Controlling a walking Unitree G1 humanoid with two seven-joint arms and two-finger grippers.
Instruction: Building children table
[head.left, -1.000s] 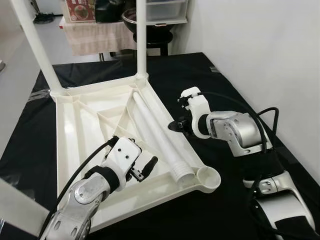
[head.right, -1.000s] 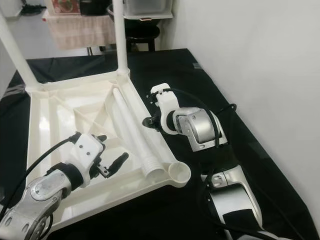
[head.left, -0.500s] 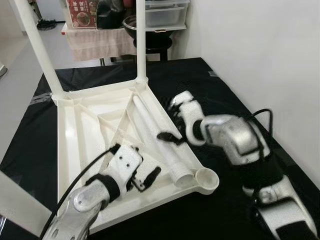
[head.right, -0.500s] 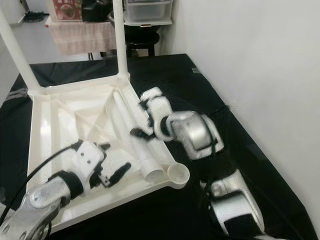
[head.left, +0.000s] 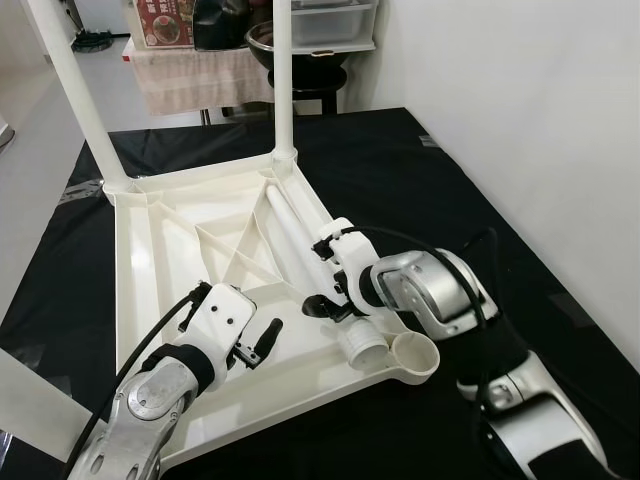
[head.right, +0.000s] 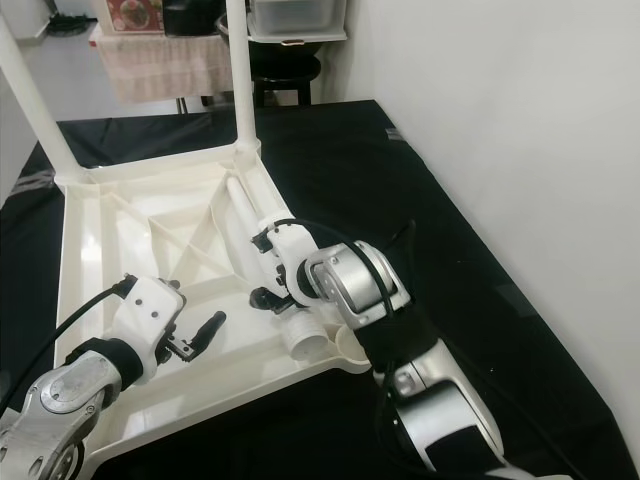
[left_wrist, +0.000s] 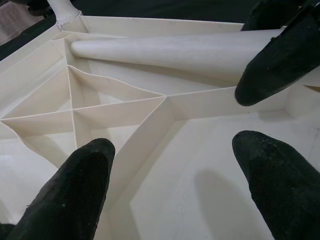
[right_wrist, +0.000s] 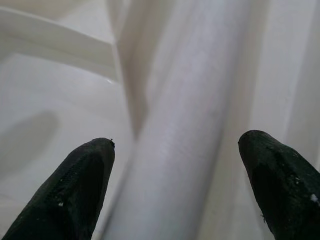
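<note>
While the loose leg (head.left: 315, 270) is lying lengthwise, near to far, inside the upturned tabletop (head.left: 150, 260), the right end effector (right_wrist: 172, 185) is straddling it, fingers spread wide, gripping nothing; the left end effector (head.left: 262, 337) is hovering open nearby.

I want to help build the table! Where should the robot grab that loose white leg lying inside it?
Probably around the loose leg's round shaft, close to the threads, from above. It lies flat along the upturned tabletop's rim wall, so only its top is free. The open right pincer already straddles it near the threaded end.
</note>
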